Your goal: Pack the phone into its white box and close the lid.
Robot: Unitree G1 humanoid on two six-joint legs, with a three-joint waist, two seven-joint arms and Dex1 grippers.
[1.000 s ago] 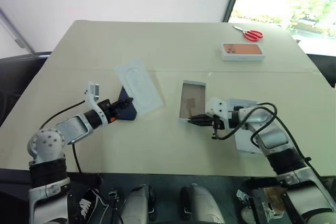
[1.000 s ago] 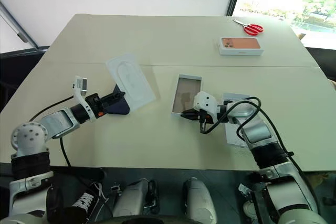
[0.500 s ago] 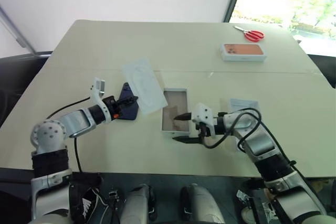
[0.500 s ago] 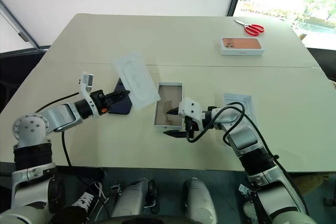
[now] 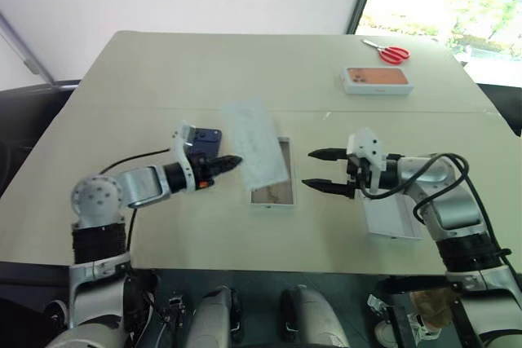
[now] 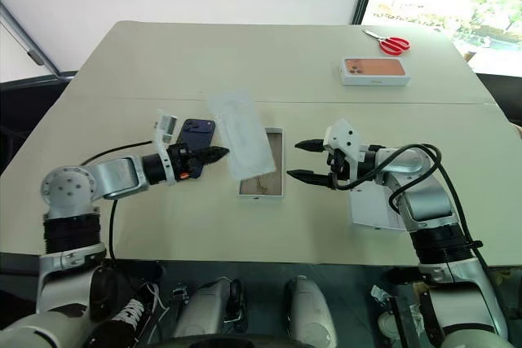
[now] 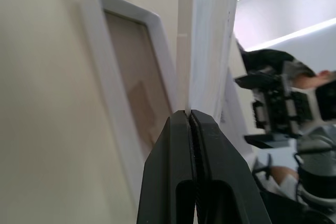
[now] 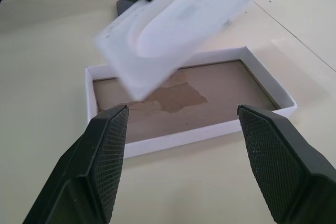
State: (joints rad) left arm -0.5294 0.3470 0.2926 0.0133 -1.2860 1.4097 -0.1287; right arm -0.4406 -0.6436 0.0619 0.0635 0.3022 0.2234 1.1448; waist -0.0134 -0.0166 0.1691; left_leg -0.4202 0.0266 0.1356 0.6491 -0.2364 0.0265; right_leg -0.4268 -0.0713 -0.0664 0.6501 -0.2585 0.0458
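From the head views, we see our left claw [image 5: 231, 160] clamped on a thin white insert [image 5: 256, 144], held tilted above the white box [image 5: 274, 195], which lies open on the bench [image 5: 245, 79]. The phone [image 6: 197, 130] lies beside the left arm. Our right claw [image 5: 318, 170] hangs with its fingers apart, just right of the box; the lid [image 6: 377, 209] lies under that arm.

In the left wrist view, the fingers [image 7: 178, 182] pinch the insert's edge.

In the right wrist view, our fingers [image 8: 105, 150] stand wide before the box's brownish floor.
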